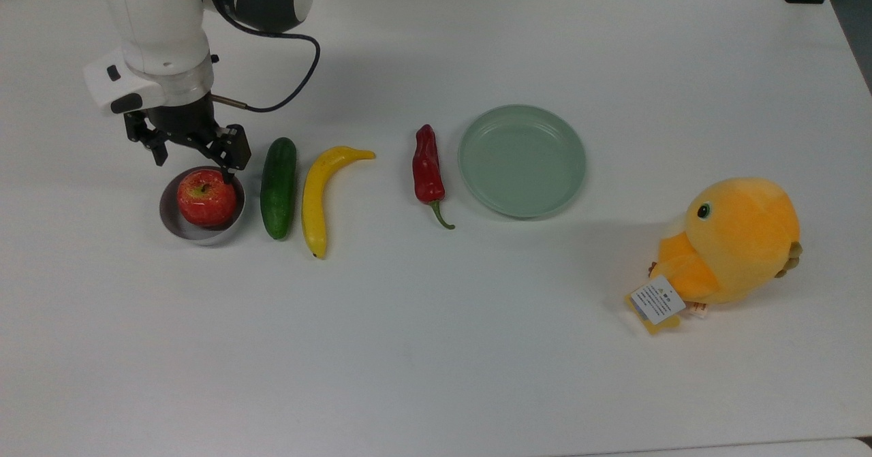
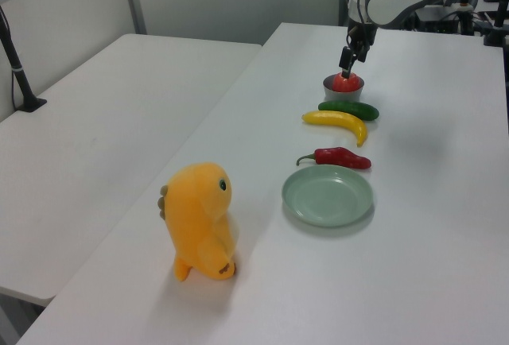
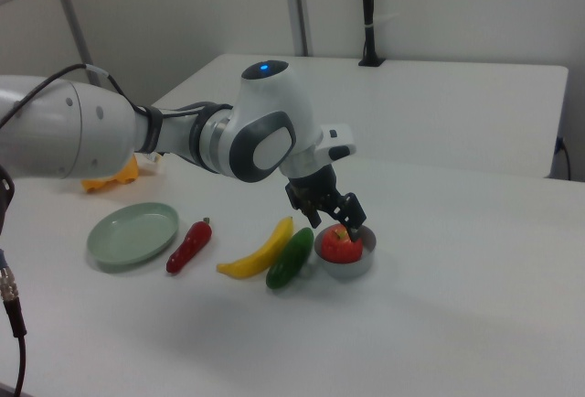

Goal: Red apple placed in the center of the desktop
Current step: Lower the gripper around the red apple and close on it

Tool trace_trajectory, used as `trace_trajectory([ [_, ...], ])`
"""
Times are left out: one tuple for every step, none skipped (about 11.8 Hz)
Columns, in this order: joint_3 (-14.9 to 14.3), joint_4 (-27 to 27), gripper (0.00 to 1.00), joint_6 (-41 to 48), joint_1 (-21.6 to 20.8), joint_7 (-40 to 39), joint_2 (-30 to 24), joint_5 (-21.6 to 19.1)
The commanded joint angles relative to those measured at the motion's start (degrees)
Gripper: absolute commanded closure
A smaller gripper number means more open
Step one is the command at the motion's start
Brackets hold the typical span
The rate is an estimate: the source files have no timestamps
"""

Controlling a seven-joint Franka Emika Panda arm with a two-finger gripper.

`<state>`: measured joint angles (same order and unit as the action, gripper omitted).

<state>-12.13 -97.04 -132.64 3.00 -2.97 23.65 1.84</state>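
My gripper [image 1: 194, 164] over the apple [image 1: 206, 197]
Fingers spread apart at the apple's 12 o'clock edge; it sits in a bowl [image 1: 172, 222] on the table [image 1: 436, 348].

One red apple [image 1: 206, 197], bowl [image 1: 197, 231], cucumber [image 1: 278, 187], banana [image 1: 317, 198], chili pepper [image 1: 427, 167], plate [image 1: 522, 161], plush chick [image 1: 734, 242].

**Red apple in a bowl near the desktop's end**

Red apple [image 1: 206, 198]: round, glossy, yellow-flecked, stem dimple up, seated in a small grey bowl [image 1: 178, 224]. Lying toward the top view's left edge of the plain white desktop [image 1: 436, 348], far from its centre.
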Motion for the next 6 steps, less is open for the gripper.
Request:
trace_trajectory([
  [-0.4, -0.1, 0.0, -3.1, -0.3, -1.2, 1.7, 0.4],
  [-0.5, 0.0, 0.0, -3.1, -0.3, -1.2, 1.8, 0.2],
  [-0.5, 0.0, 0.0, -3.2, -0.3, -1.2, 2.1, 0.2],
  [-0.5, 0.0, 0.0, -3.8, -0.4, -1.2, 2.5, 0.4],
  [-0.5, -0.1, 0.0, -4.9, -0.3, -1.2, 2.7, 0.4],
  [-0.4, 0.0, 0.0, -5.3, -0.4, -1.2, 3.4, 0.5],
])
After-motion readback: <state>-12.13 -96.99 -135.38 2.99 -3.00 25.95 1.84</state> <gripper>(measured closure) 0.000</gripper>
